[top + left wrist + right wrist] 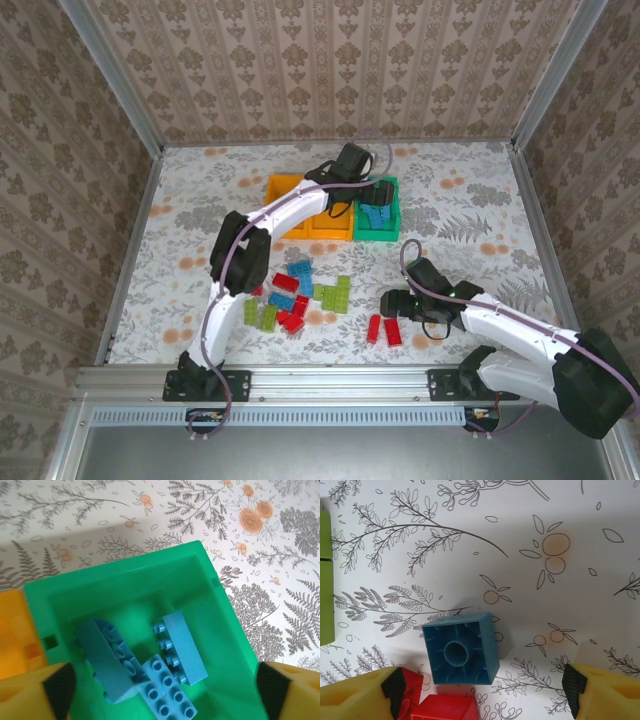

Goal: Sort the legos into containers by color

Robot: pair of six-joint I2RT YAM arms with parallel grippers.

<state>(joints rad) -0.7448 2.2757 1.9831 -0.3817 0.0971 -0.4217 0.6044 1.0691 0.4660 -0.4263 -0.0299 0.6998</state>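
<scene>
Right arm lies low over the near right of the table (470,200), forearm stretched leftward, right gripper (397,306) (484,690) facing down close to the surface. Claw spread wide, holding nothing. Between its fingers sits 1 square blue brick (461,648), flipped hollow side up, touching neither pad. 2 red bricks (440,707) crowd the left finger, and a lime brick (325,600) shows at the wrist view's left edge. In the overhead view, 2 red pieces (384,329) lie just beside this gripper. The loose pile (295,293) of red, blue and lime legos sits mid-table, left of it. Left arm rises from its base, bends at the elbow and reaches far across to the row of bins. Left gripper (372,195) (165,685) hangs over the green bin (377,234) (125,585), jaws fully released, empty. Inside lie 3 blue bricks (180,647), heaped and touching. The orange bins (285,186) adjoin on the left.
</scene>
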